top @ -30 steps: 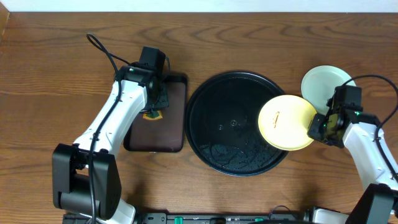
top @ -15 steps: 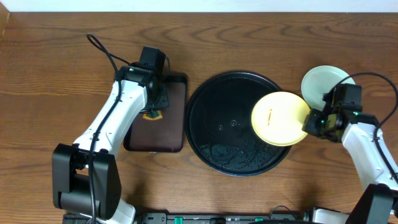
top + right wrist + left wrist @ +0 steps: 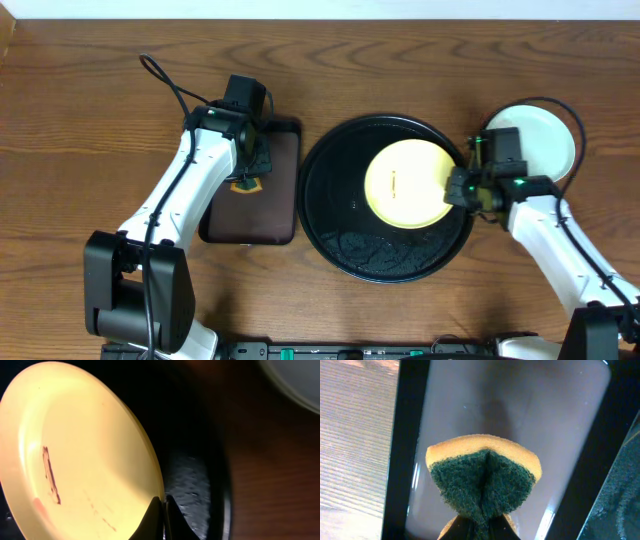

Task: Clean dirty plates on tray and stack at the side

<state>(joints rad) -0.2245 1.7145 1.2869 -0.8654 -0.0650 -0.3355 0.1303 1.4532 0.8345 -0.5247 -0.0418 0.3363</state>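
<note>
My right gripper (image 3: 458,188) is shut on the rim of the pale yellow plate (image 3: 405,184) and holds it over the black round tray (image 3: 340,240). In the right wrist view the plate (image 3: 80,450) carries a dark red smear, and the gripper (image 3: 164,510) pinches its right edge. A pale mint plate (image 3: 545,140) lies on the table to the right of the tray, also at the top right of the right wrist view (image 3: 295,380). My left gripper (image 3: 247,172) is shut on a folded yellow-and-green sponge (image 3: 485,477) over the brown rectangular tray (image 3: 285,215).
A black cable (image 3: 165,80) runs along the left arm. The brown tray's dark rim (image 3: 405,450) runs beside the sponge. The black tray's surface (image 3: 192,490) looks wet and speckled.
My right gripper has carried the yellow plate leftward from the tray's right edge to over the tray's middle. The left arm and sponge have not moved.
</note>
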